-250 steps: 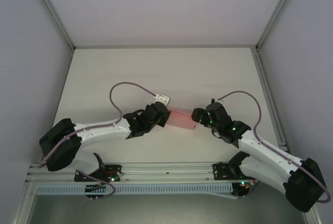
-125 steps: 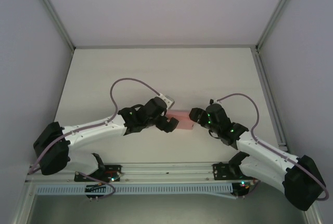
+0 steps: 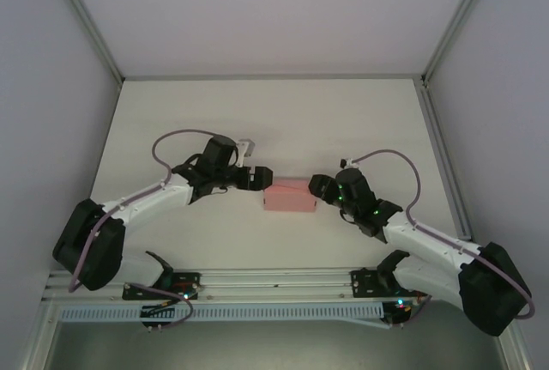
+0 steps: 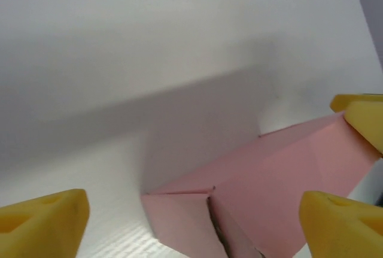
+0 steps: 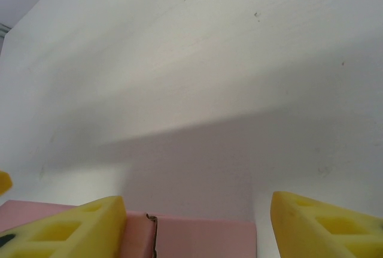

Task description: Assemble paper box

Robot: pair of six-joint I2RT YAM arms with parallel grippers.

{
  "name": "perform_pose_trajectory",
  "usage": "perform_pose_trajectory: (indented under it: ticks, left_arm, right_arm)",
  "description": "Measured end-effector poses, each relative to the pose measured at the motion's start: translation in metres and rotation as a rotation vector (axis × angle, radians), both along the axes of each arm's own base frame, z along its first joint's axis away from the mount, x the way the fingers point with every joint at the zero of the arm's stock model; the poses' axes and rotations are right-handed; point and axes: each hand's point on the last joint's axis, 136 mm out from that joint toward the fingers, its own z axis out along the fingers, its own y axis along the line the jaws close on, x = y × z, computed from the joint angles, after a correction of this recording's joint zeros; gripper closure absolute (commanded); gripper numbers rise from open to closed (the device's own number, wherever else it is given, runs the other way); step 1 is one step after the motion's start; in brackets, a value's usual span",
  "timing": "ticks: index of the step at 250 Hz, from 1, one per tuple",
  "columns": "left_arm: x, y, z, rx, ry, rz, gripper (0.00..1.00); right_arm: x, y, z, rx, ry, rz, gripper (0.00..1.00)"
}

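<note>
left gripper (image 3: 259, 178): I saw it open, fingers (image 4: 43, 221) spread wide; it hovered just at the box's ten o'clock corner
paper box (image 3: 289, 197): pink and folded up; it lay flat mid-table (image 3: 283, 121), between both grippers
right gripper (image 3: 319, 188): open at the box's three o'clock end; its jaws straddled that end; I could not tell whether either pad touched

Paper box (image 3: 289, 197) plain pink; table (image 3: 257, 121) white; fingertips (image 4: 45, 219) yellow; arms (image 3: 146, 203) black and white.

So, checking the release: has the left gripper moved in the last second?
Yes: the left gripper pulled leftward, toward the table's far edge.
</note>
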Motion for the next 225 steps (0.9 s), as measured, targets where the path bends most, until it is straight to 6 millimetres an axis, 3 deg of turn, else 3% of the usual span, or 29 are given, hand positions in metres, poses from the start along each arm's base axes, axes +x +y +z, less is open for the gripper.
perform_pose_trajectory:
  ticks: [27, 65, 85, 109, 129, 138, 166, 225]
  left_arm:
    - [-0.004, 0.0, -0.011, -0.035, 0.05, -0.007, 0.29]
    - [-0.006, -0.008, -0.012, -0.107, 0.071, -0.035, 0.45]
    - [-0.01, -0.01, -0.013, -0.139, 0.081, -0.047, 0.54]
    - [-0.015, -0.013, -0.014, -0.177, 0.089, -0.064, 0.75]
    - [-0.016, -0.013, -0.014, -0.209, 0.062, -0.074, 0.78]
    - [-0.018, -0.012, -0.015, -0.226, 0.047, -0.08, 0.84]
    - [-0.021, -0.011, -0.016, -0.267, -0.011, -0.101, 1.0]
    - [-0.014, -0.016, -0.016, -0.311, -0.073, -0.14, 1.0]
  right_arm:
    - [0.001, 0.0, 0.0, -0.01, -0.012, 0.007, 0.36]
    - [0.001, 0.0, -0.001, -0.007, -0.037, 0.017, 0.37]
    - [0.0, 0.0, 0.0, -0.003, -0.063, 0.031, 0.42]
    - [-0.001, 0.003, 0.002, 0.007, -0.103, 0.059, 0.53]
    - [-0.002, 0.005, 0.003, 0.017, -0.14, 0.082, 0.54]
    - [-0.002, 0.006, 0.003, 0.019, -0.159, 0.095, 0.55]
    - [-0.005, 0.011, 0.006, 0.036, -0.219, 0.142, 0.7]
    - [-0.007, 0.013, 0.011, 0.043, -0.277, 0.176, 0.87]
